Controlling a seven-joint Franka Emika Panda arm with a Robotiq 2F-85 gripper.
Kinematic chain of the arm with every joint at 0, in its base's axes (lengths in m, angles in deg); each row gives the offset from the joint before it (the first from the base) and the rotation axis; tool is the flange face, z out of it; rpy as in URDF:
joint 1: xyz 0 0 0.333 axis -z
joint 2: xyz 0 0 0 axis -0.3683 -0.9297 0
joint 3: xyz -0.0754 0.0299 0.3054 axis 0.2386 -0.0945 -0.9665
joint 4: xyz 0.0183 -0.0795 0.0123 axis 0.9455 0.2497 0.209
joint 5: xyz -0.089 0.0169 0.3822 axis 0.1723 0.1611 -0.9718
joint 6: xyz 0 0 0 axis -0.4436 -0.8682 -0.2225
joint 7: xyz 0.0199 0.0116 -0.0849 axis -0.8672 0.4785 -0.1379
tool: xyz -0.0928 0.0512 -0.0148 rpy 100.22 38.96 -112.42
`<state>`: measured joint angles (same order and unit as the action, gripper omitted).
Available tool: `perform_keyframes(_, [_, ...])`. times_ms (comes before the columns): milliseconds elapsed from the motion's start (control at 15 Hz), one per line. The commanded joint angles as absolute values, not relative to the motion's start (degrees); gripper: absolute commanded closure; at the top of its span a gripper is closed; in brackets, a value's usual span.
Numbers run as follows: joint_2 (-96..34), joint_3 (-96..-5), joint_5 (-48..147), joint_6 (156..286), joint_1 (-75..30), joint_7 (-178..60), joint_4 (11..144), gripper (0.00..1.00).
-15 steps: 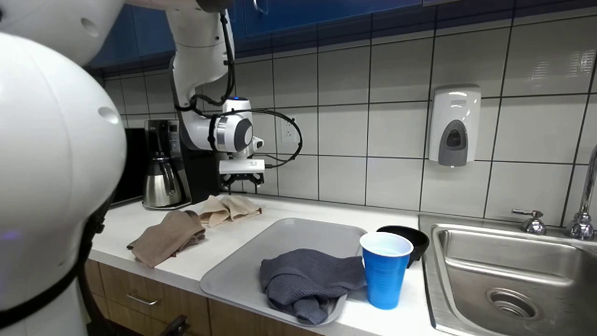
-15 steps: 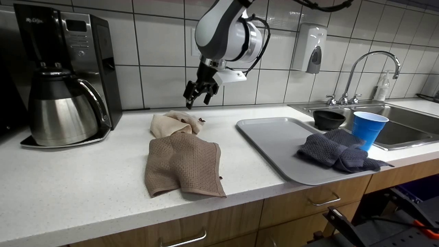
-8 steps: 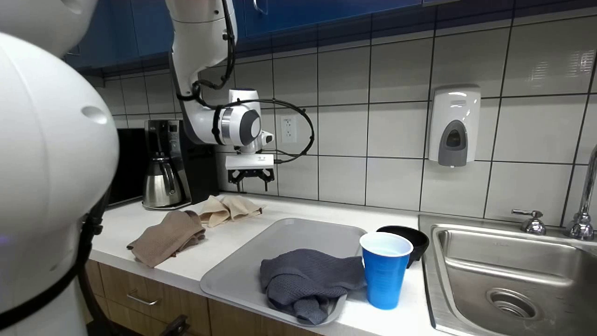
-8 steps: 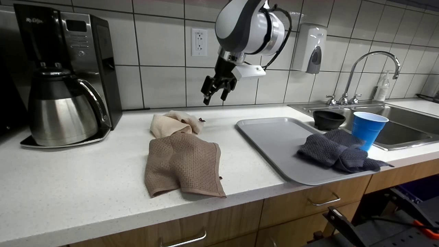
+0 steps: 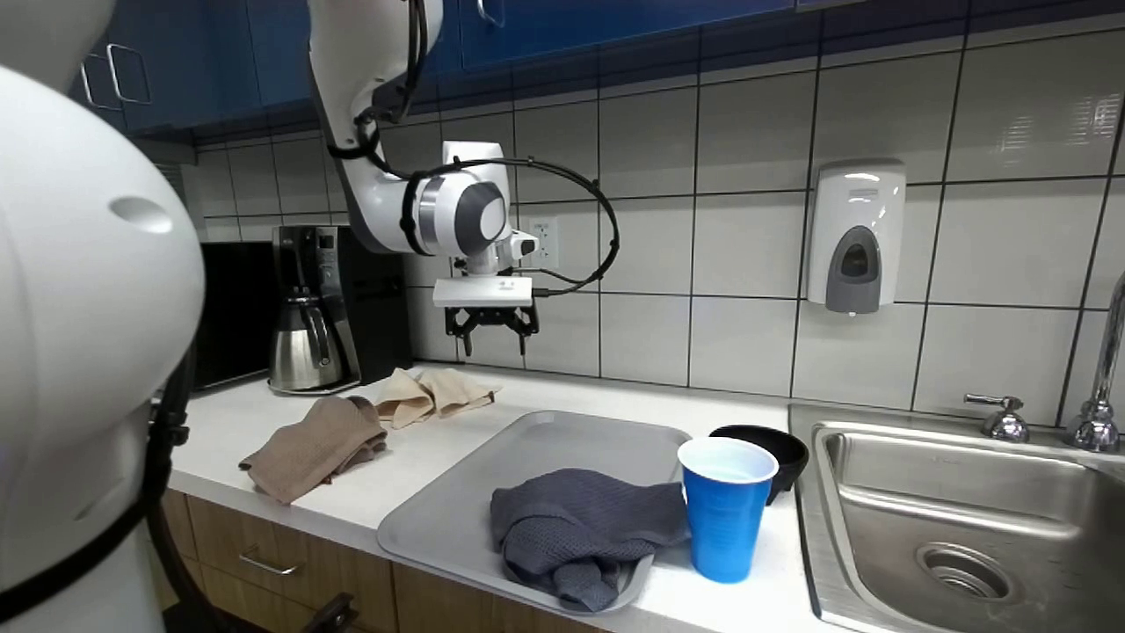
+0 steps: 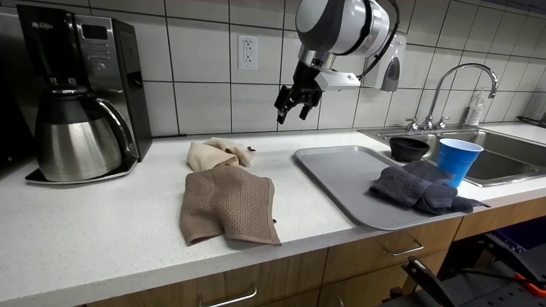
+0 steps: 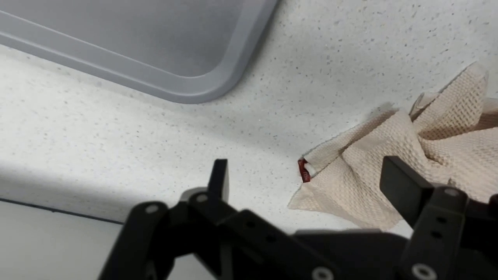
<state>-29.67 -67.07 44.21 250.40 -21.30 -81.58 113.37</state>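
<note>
The fingers (image 7: 404, 188) are spread well apart with nothing between them — released and bare, touching nothing. The gripper (image 5: 495, 345) hangs in the air close to the tiled wall (image 5: 747, 237), above and left of the back corner of the grey tray (image 6: 332, 170). On the white speckled countertop (image 6: 106, 221) left of the tray, as both exterior views have it, lies a crumpled beige waffle-weave towel (image 7: 404, 136), lower than the gripper; in the wrist view its little dark-red tag (image 7: 304, 171) shows in the gap between the fingers, and one fingertip overlaps the cloth. A brown waffle-weave towel (image 6: 228, 204) is spread left of the tray too, nearer the counter's front; whether the two towels touch, I can't tell. On the tray a bunched dark-grey towel (image 5: 580, 527) slumps toward the right and front, a corner of it reaching past the rim. Just right of the tray a blue plastic cup (image 5: 725, 519) stands upright, with a black bowl (image 6: 408, 149) nearer the wall and the stainless-steel sink (image 5: 1046, 545) beyond. Far left of the tray sits the Mr. Coffee coffee maker (image 6: 102, 68) — its steel carafe (image 6: 81, 147) on the base.
</note>
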Motion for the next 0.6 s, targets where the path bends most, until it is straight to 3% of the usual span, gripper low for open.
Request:
perform_keyframes(0, [-22.93, -66.37, 41.73, 251.18, -19.87, -81.81, 119.68, 0.0])
perform_keyframes(533, [-16.56, -60.06, 39.91, 250.04, -18.84, -84.05, 125.33, 0.0])
